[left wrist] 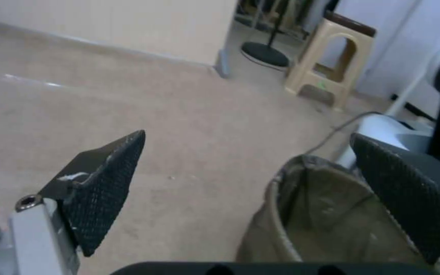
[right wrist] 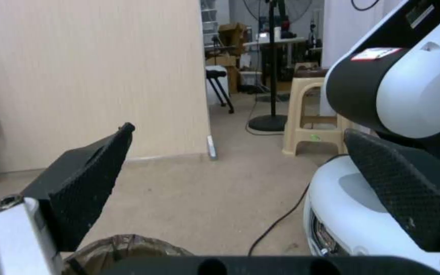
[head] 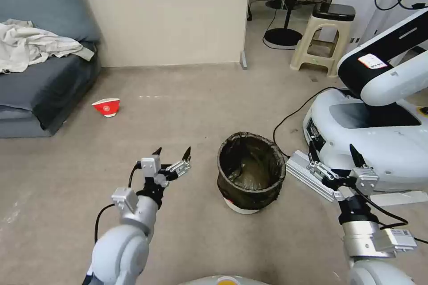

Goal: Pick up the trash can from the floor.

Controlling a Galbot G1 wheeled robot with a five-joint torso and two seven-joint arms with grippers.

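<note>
The trash can [head: 251, 171] stands upright on the floor [head: 187, 111], a small round bin with a dark bag folded over its rim and a white base. My left gripper [head: 172, 152] hangs open just left of it, a short gap away, nothing between its fingers. In the left wrist view the trash can [left wrist: 322, 217] sits beside the far fingertip [left wrist: 408, 194]. My right gripper [head: 333, 151] stands open to the right of the can, also empty. The can's rim [right wrist: 128, 248] shows low in the right wrist view.
Another white robot's base [head: 374, 138] and arm stand right of the can, with a black cable [head: 294, 116] on the floor. A red-and-white paper cup [head: 107, 107] lies near a grey sofa [head: 40, 84]. A beige stool [head: 323, 40] stands by the wall's end.
</note>
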